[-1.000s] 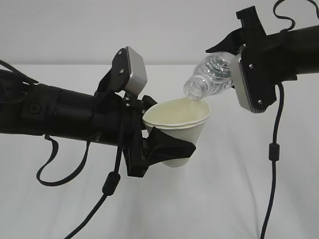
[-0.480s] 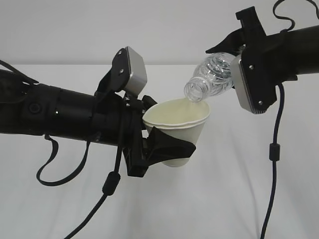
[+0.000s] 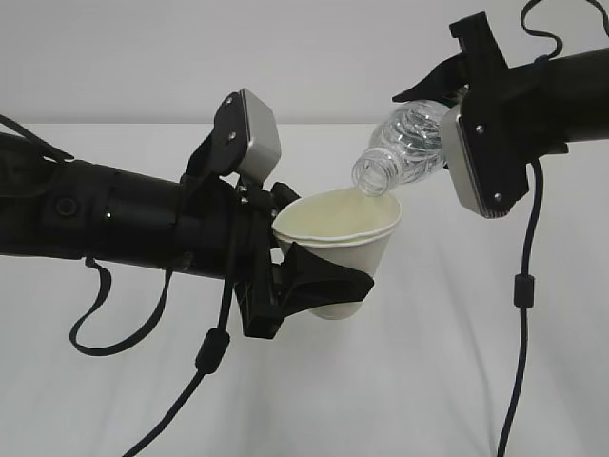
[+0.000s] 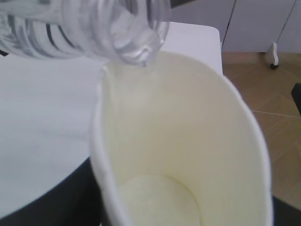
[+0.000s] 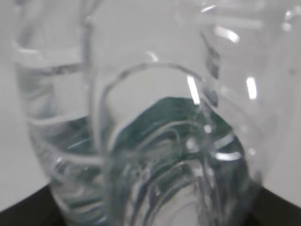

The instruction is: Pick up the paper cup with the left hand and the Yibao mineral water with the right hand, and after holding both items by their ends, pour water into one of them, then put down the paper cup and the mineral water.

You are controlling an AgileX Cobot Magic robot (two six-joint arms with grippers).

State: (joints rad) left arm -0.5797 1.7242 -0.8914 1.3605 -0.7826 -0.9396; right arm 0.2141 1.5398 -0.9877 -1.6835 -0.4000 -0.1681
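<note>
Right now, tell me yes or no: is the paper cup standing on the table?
No. In the exterior view the left hand holds the paper cup clear above the table.

A plain white tabletop (image 3: 447, 381) fills the lower part of the room, meeting a pale grey wall (image 3: 314, 57) along a soft straight line behind it. From the left wrist's angle, past the table's rounded far corner (image 4: 212, 34), there is light brown wooden flooring (image 4: 277, 103) and a small white caster wheel (image 4: 272, 51) resting on it, below pale cabinet panels (image 4: 254, 23)
</note>
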